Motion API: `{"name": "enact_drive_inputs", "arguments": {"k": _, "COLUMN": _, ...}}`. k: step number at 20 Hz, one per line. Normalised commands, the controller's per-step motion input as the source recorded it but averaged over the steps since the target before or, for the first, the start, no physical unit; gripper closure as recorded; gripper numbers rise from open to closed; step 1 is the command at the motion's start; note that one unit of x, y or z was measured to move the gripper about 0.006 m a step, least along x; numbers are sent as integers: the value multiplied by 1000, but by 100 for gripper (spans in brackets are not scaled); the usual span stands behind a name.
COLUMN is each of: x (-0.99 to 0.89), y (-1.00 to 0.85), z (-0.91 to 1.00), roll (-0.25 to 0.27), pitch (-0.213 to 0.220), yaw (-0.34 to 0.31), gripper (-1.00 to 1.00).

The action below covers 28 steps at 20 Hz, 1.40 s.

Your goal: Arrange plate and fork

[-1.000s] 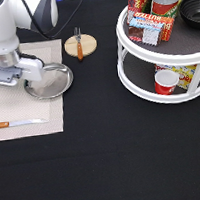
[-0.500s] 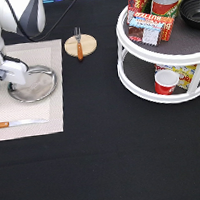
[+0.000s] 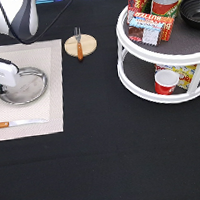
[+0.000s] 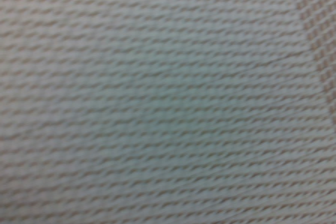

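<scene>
The silver plate [image 3: 25, 87] lies flat on the beige placemat [image 3: 38, 57] at the exterior view's left. My gripper [image 3: 1, 87] is down at the plate's left rim and appears shut on it. The fork [image 3: 79, 41], with a brown handle and silver prongs, lies across the small round wooden disc [image 3: 88, 48] near the exterior view's top, to the right of the mat and apart from the gripper. The wrist view shows only the placemat's weave [image 4: 168, 125] from close by.
An orange-handled knife [image 3: 15, 123] lies along the placemat's lower edge. A white two-tier rack [image 3: 135, 74] with cans, boxes and a red cup [image 3: 165, 82] stands at the right. A black bowl [image 3: 193, 8] sits on its top tier.
My gripper has moved to the exterior view's left, and the plate has slid left with it across the placemat. The fork and the knife have not moved.
</scene>
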Motion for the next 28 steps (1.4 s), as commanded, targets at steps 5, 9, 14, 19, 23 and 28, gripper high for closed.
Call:
{"name": "enact_drive_inputs", "arguments": {"k": 5, "x": 88, "y": 623, "z": 708, "roll": 1, "pitch": 51, "yaw": 135, "gripper": -100}}
{"name": "enact_drive_inputs", "arguments": {"k": 9, "x": 0, "y": 644, "z": 835, "roll": 22, "pitch": 57, "yaw": 145, "gripper": -100}}
{"name": "enact_drive_inputs", "arguments": {"k": 14, "x": -15, "y": 720, "z": 870, "roll": 8, "pitch": 59, "yaw": 124, "gripper": -100}}
{"name": "enact_drive_inputs", "arguments": {"k": 19, "x": -175, "y": 793, "z": 711, "roll": 4, "pitch": 19, "yaw": 99, "gripper": -100}}
{"name": "enact_drive_inputs", "arguments": {"k": 23, "x": -446, "y": 770, "z": 427, "roll": 4, "pitch": -10, "yaw": 86, "gripper": -100}}
{"name": "enact_drive_inputs", "arguments": {"k": 28, "x": -540, "y": 778, "z": 137, "roll": 5, "pitch": -3, "yaw": 64, "gripper": -100}}
